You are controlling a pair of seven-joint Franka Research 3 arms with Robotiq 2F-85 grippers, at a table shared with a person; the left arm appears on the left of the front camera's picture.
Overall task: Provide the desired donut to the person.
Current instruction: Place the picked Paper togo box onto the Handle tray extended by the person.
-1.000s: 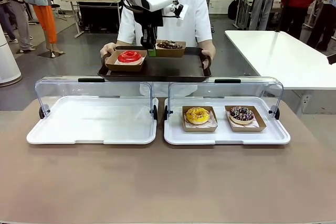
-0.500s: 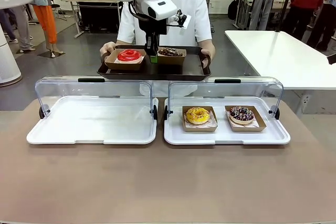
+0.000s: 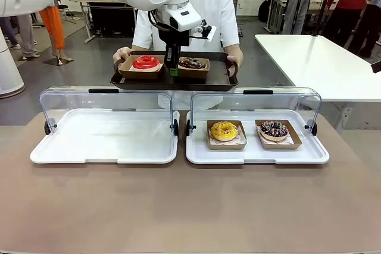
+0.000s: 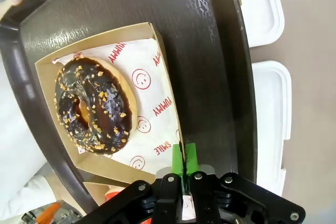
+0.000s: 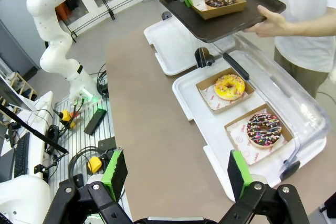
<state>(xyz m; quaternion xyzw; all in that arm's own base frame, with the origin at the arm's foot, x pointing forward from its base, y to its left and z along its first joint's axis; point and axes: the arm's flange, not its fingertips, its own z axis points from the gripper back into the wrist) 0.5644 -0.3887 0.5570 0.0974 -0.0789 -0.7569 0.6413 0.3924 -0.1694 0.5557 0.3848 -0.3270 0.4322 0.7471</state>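
Chocolate donut [image 3: 192, 63] in its cardboard box [image 4: 157, 66] is set on the person's [image 3: 215, 10] dark tray [image 3: 214, 80], upper centre of frame. Left gripper [image 4: 184, 157] is clenched on the box edge; release remains. Right gripper [image 5: 176, 174] is spread open.

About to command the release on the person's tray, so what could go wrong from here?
1. The left gripper is shut on the edge of the chocolate donut's box. If it lifts before opening, it could drag or tip the box.
2. The dark tray is only hand-held, so a push from the arm might tilt it.
3. The red donut's box sits right beside the gripper and could get bumped as the arm withdraws.
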